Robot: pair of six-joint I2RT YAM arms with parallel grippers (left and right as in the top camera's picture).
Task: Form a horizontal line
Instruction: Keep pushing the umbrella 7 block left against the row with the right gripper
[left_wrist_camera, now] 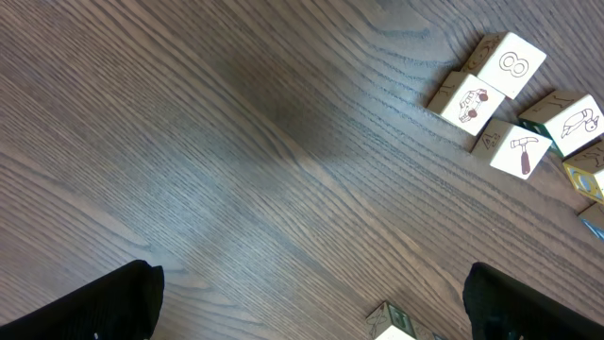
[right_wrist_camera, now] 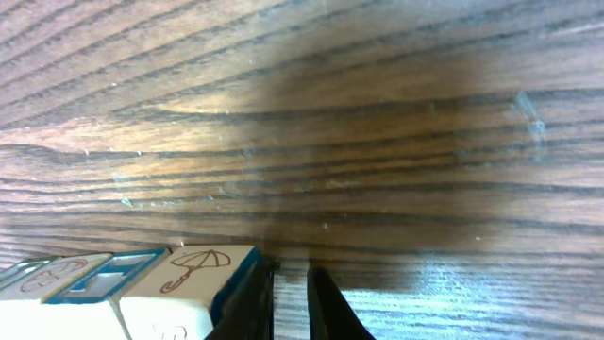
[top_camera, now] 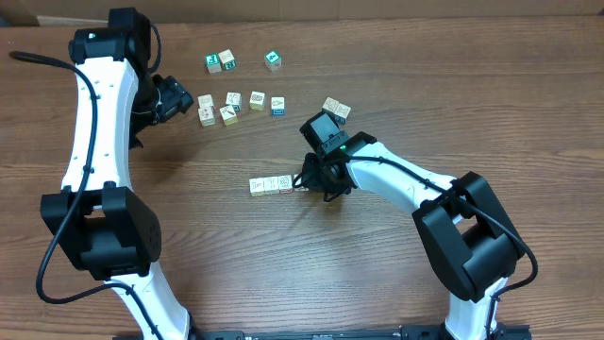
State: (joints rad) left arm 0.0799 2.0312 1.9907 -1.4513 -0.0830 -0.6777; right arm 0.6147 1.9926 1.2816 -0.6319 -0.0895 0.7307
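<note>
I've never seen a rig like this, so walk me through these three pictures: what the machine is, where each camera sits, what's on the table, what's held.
These are two robot arms at a wooden table, each ending in a two-finger gripper. The wide picture looks down from above. The other two come from cameras on the wrists. A short row of picture cubes lies mid-table, with loose cubes scattered beyond it. The left gripper is open and empty near the loose ones. The right gripper is shut at the row's end, right beside the umbrella cube, holding nothing.
</note>
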